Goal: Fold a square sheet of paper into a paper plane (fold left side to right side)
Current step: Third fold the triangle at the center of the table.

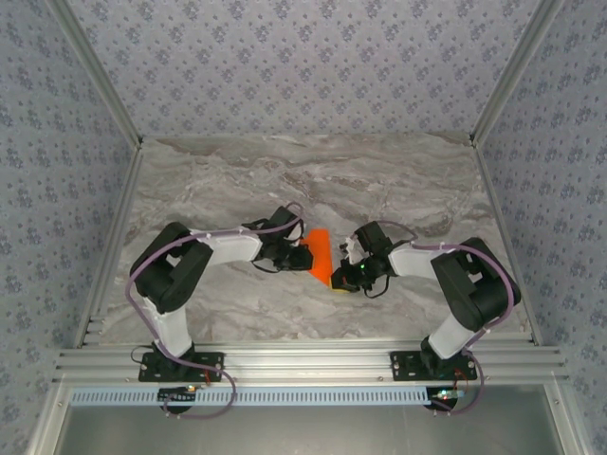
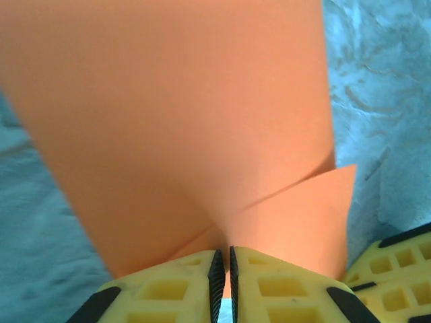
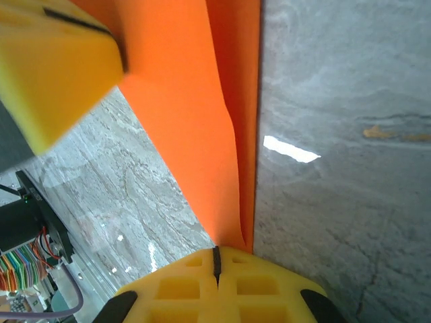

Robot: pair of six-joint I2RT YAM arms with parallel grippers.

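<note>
The thin, bright orange sheet of paper (image 1: 320,251) is sitting near the centre of the grey marble-pattern table (image 1: 237,180), partly folded and raised off the surface between the two arms.

- The left gripper (image 1: 302,256) is reaching in at 9 o'clock of the sheet. In the left wrist view its yellow fingers (image 2: 175,289) are slightly apart over the paper (image 2: 175,121), with only a thin strip of orange showing in the slit between the black pads. A crease is running toward 3 o'clock from that point.
- The right gripper (image 1: 343,281) is sitting at 4 o'clock of the sheet. In the right wrist view its yellow fingers (image 3: 175,289) are closing fully together where two orange layers (image 3: 195,134) are converging – they are pinching the folded edge.

A yellow finger (image 3: 54,67) of the left gripper is touching the sheet at 10 o'clock of that view.
</note>
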